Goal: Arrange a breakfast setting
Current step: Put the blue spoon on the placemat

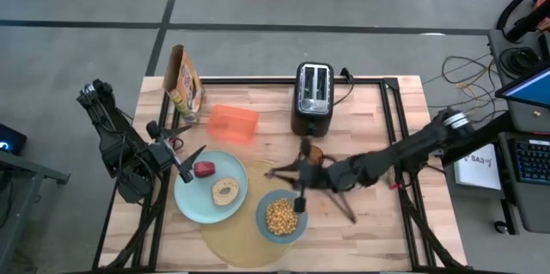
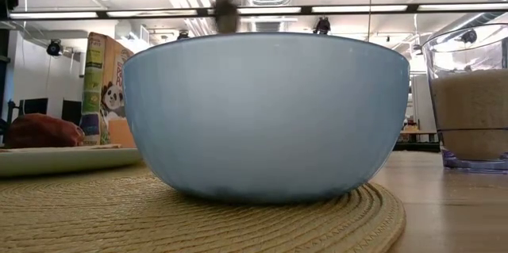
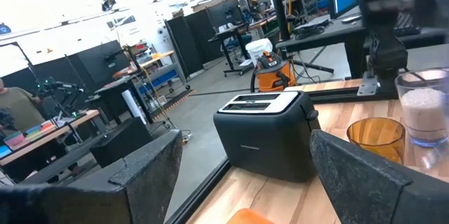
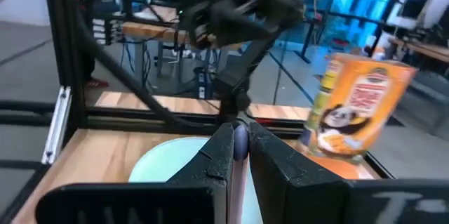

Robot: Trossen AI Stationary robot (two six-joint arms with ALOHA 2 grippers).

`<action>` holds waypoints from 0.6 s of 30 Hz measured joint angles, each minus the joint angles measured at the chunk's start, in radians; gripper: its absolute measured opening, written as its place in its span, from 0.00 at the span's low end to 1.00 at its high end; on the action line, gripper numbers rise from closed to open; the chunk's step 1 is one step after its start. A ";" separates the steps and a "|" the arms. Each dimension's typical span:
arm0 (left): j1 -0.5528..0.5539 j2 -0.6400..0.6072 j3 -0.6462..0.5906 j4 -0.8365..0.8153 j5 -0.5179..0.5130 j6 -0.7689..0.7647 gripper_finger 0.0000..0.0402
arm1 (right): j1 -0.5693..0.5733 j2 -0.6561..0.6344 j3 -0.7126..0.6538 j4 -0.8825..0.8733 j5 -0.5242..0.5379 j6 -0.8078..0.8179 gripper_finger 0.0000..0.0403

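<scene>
The right gripper (image 1: pixel 299 197) is positioned over the table's middle, just above the far rim of the smaller blue bowl (image 1: pixel 282 216). In the right wrist view its fingers (image 4: pixel 217 155) are seen closed almost together on the small metal spoon (image 4: pixel 240 140), whose handle end shows in the narrow gap between them. In the low view the spoon (image 2: pixel 226 7) is seen hanging upright just above the bowl's (image 2: pixel 266 114) rim, apart from it.

The bowl is filled with yellow cereal (image 1: pixel 280 215) and is set on the right part of the round tan placemat (image 1: pixel 232 241). The pale blue plate (image 1: pixel 193 201) is placed to the left of the bowl, overlapping the placemat's left edge. On the plate the red apple (image 1: pixel 204 169) lies at the far side and the round bagel (image 1: pixel 226 191) near its middle, the two close together but not touching.

The left gripper (image 1: pixel 182 149) is held at the left of the table, just beside the far left rim of the plate and near the apple. Its fingers (image 3: pixel 151 175) are spread wide apart and nothing is held between them.

Behind the setting the black toaster (image 1: pixel 313 95), the orange box (image 1: pixel 233 124) and a cereal box (image 1: pixel 185 82) are seen along the far part of the table. A glass (image 2: pixel 468 98) of pale contents stands to the right of the bowl in the low view.
</scene>
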 joint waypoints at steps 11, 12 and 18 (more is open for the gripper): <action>0.000 0.000 0.000 0.000 0.000 0.000 0.73 | -0.013 0.345 0.099 0.184 -0.014 -0.127 0.07; 0.000 0.000 0.000 0.000 0.000 0.000 0.73 | -0.017 0.367 0.126 0.167 -0.014 -0.136 0.07; 0.000 0.001 0.000 -0.001 0.000 0.000 0.73 | -0.025 0.494 0.327 -0.072 -0.011 -0.155 0.07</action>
